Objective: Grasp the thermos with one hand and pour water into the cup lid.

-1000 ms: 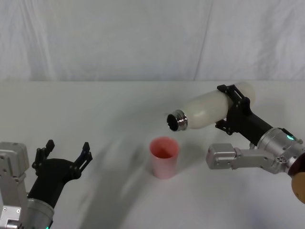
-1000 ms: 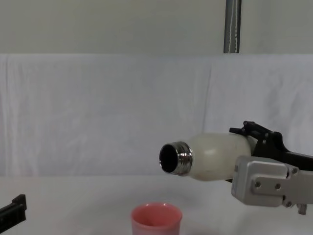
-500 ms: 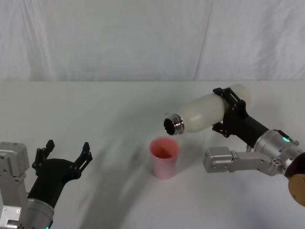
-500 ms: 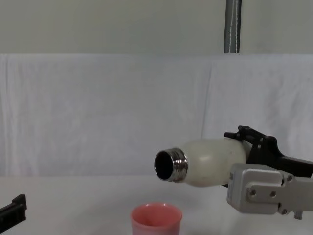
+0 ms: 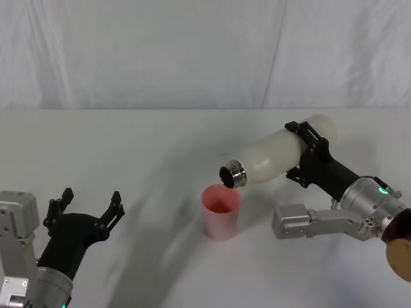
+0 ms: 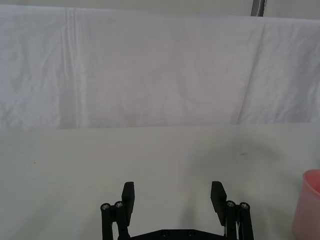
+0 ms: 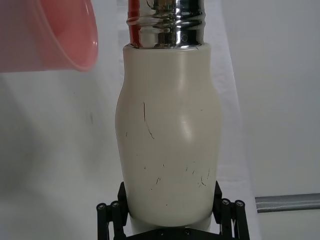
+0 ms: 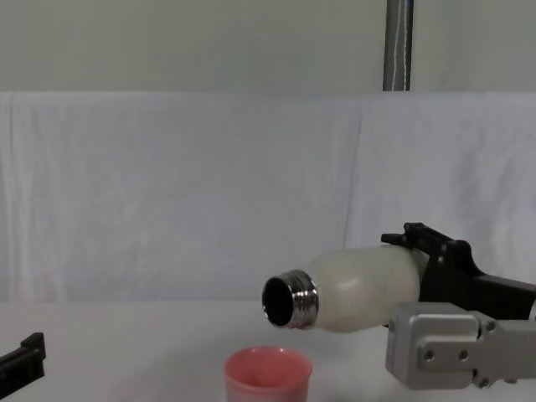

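The cream-white thermos [image 5: 273, 156] hangs tilted, its steel neck [image 5: 231, 174] pointing down and left just over the far rim of the pink cup lid [image 5: 221, 212]. My right gripper [image 5: 299, 152] is shut on the thermos body near its base. In the right wrist view the thermos [image 7: 169, 150] stands between the black fingers [image 7: 229, 212], with the cup lid [image 7: 55, 35] to the left of its neck. From the chest, the thermos mouth [image 8: 280, 301] opens above the cup lid [image 8: 268, 373]. I see no water stream. My left gripper [image 5: 90, 204] rests open near the table's front left.
A white cloth covers the table [image 5: 128, 147] and hangs as a backdrop behind it. A grey metal block [image 5: 295, 221] on my right arm sits low beside the cup lid. The left gripper [image 6: 173, 192] faces bare tabletop, with the cup lid's edge [image 6: 312, 210] off to one side.
The right gripper has carried the thermos lower and closer to the cup lid, tipping its neck further down. The left arm has not moved.
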